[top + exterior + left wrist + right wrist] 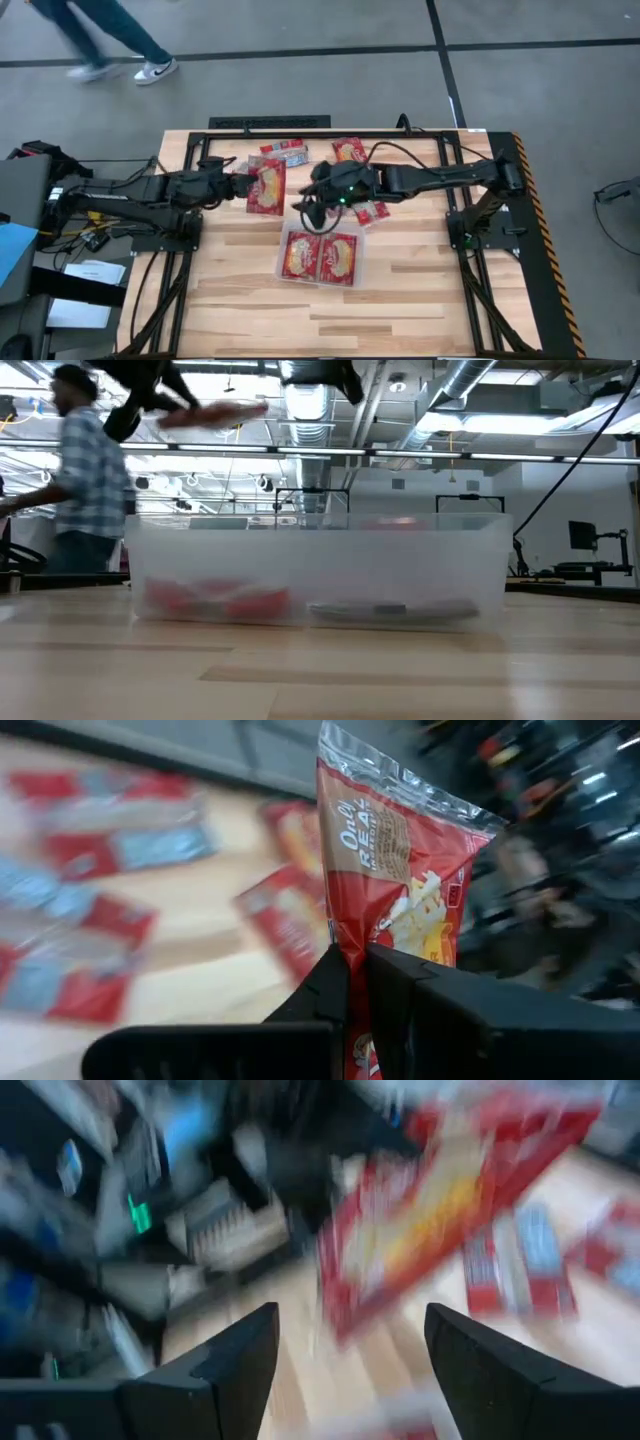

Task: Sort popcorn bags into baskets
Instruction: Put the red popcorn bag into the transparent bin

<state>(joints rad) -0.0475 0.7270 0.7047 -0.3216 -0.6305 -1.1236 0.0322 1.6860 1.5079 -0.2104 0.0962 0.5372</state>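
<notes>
Clear basket (320,278) holds two bags; left gripper (243,186) clamps a third popcorn bag (267,187); right gripper (312,208) gapes empty; several remain beyond.

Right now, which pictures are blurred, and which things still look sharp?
Right wrist view: everything but the gripper's own fingers smeared by motion. Left wrist view: the held popcorn bag is sharp in the left pincer, the table behind blurred. Low view: the clear basket looks hazy, the person blurred.

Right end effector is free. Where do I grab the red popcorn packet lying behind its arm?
Probably pinch the flat red popcorn packet at its far short edge, coming straight down: it lies flat on the wooden table, its near end beside the arm. The open right end effector is closest.
</notes>
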